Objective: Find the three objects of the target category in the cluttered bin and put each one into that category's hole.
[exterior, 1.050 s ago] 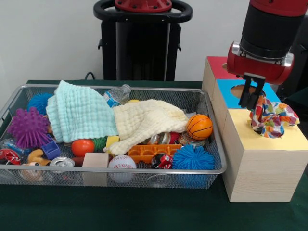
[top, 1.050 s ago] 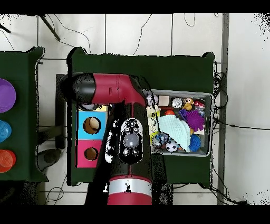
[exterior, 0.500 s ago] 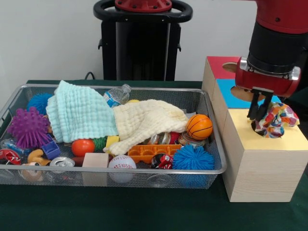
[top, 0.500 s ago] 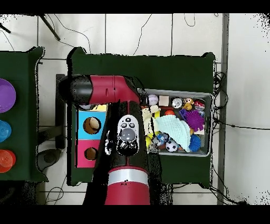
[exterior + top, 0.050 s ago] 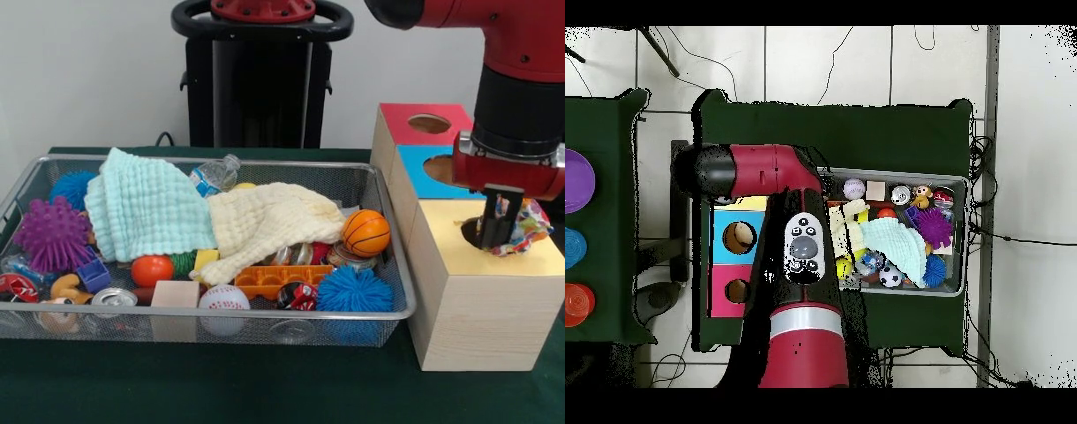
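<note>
Right now the mesh bin sits left of the sorting box. Over its near yellow hole, the gripper pinches a patterned cloth; loose folds could snag the rim.

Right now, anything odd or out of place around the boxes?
Only the multicoloured cloth: the hand holds it at the yellow box hole, but most of it is bunched above the top, not inside. The bin clutter looks contained.
</note>
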Controlling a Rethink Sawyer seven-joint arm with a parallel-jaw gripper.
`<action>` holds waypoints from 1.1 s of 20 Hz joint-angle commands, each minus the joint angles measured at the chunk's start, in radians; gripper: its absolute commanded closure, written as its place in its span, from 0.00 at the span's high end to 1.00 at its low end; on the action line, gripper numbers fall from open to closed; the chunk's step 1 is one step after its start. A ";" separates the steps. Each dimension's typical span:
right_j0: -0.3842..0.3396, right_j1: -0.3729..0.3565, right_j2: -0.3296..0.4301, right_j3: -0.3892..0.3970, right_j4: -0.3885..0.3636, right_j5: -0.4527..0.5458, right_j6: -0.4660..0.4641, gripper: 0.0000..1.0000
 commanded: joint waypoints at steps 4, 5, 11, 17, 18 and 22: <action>-0.040 0.150 0.092 0.050 -0.047 -0.150 0.014 0.00; -0.035 0.162 0.087 0.039 -0.052 -0.156 0.018 0.00; -0.017 0.248 0.064 -0.051 -0.076 -0.152 0.016 0.00; -0.041 0.303 0.082 -0.063 -0.109 -0.222 -0.025 0.00; -0.049 0.303 0.092 -0.059 -0.111 -0.218 -0.042 0.00; -0.058 0.281 0.105 -0.040 -0.102 -0.169 -0.059 0.00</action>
